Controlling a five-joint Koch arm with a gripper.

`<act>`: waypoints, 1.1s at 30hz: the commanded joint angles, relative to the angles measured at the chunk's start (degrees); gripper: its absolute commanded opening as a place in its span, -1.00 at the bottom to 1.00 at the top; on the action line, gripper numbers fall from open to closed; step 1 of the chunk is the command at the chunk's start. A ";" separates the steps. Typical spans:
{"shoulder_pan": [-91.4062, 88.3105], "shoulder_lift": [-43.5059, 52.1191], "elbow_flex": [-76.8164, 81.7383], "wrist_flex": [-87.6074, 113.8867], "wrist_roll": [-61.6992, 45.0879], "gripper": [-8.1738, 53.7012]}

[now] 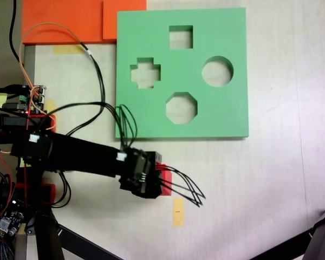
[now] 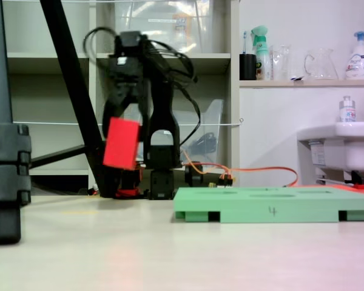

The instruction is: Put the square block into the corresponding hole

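The black arm's gripper point(image 2: 122, 130) is clamping the small bright red foam cube point(image 2: 122, 143) and holding it tilted in the air, well above the pale tabletop point(image 2: 170, 254) and off to the left of the large flat green foam board point(image 2: 273, 210) in the low fixed view. From above, the arm's wrist is covering almost all of the cube, leaving only a red sliver point(image 1: 163, 179) showing below the board's lower edge. The square cut-out point(image 1: 181, 37) is lying at the board's far side, well apart from the cube, beyond the cross-shaped cut-out point(image 1: 145, 73) and the octagonal cut-out point(image 1: 181, 108). Being foam, the cube is probably light and squashy, so a flat grip on two opposite faces is suiting it, though a hard squeeze might be deforming it. The jaws' contact faces are hard to make out against the dark arm and cables.
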 commanded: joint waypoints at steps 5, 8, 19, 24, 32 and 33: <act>-23.20 0.88 -9.93 4.39 31.46 -0.18; -32.61 -3.43 -17.75 4.39 42.45 -0.18; -49.83 -23.12 -42.80 5.10 54.84 -0.18; -53.26 -30.76 -51.15 4.13 56.34 -0.18; -55.90 -37.27 -52.47 -3.96 56.25 -0.18; -56.16 -37.79 -52.65 -4.83 56.25 -0.18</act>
